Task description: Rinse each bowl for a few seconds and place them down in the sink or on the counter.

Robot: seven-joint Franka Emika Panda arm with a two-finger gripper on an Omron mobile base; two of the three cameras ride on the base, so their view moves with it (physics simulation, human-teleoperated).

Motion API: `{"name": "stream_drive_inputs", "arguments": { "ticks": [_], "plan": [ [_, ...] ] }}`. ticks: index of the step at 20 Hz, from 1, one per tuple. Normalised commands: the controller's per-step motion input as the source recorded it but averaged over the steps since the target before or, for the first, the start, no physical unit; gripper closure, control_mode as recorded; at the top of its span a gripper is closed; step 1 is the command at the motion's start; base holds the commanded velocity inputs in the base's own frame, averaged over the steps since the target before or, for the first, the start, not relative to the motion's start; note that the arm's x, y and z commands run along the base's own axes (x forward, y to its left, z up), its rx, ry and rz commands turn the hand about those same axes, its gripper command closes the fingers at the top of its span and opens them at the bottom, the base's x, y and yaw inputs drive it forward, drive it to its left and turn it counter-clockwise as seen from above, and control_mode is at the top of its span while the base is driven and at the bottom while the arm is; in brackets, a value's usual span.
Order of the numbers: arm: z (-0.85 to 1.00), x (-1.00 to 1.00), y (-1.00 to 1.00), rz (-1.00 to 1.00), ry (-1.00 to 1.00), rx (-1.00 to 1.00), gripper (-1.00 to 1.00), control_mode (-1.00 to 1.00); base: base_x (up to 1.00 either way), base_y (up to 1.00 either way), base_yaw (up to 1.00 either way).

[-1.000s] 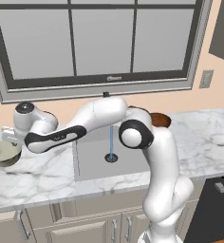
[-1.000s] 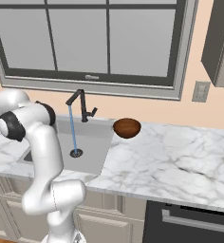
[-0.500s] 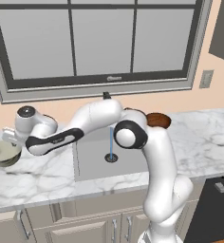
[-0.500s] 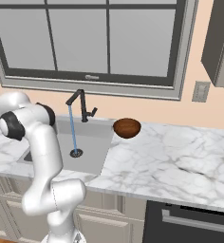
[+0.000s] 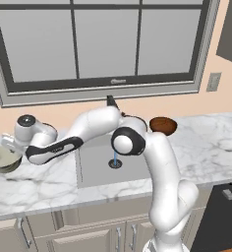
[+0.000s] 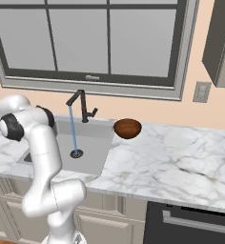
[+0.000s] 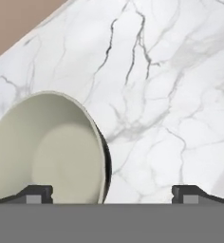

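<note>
No readable writing anywhere. The gripper (image 7: 112, 193) is hanging wide open, holding nothing, over the pale bowl (image 7: 47, 149) sitting on the counter (image 7: 171, 95) left of the sink (image 5: 96, 162); brown bowl (image 6: 127, 128) is sitting right of it.

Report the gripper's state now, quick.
Gripper: jaws open, holding nothing; the pale bowl sits on the counter, its rim between the fingertips, not gripped.
</note>
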Motion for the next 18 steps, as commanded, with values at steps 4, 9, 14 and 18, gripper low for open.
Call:
{"name": "stream_drive_inputs", "arguments": {
  "ticks": [4,9,14,18],
  "plan": [
    [-0.02,0.21,0.24,-0.05,0.02,0.01,-1.00,-1.00,0.00,0.00,0.00],
    [-0.06,0.21,0.20,-0.05,0.03,0.01,-1.00,-1.00,0.00,0.00,0.00],
    [-0.19,0.07,0.12,-0.05,0.05,0.01,1.00,-1.00,0.00,0.00,0.00],
    [-0.23,0.00,0.02,-0.04,0.05,0.00,1.00,-1.00,0.00,0.00,0.00]
  ]
}}
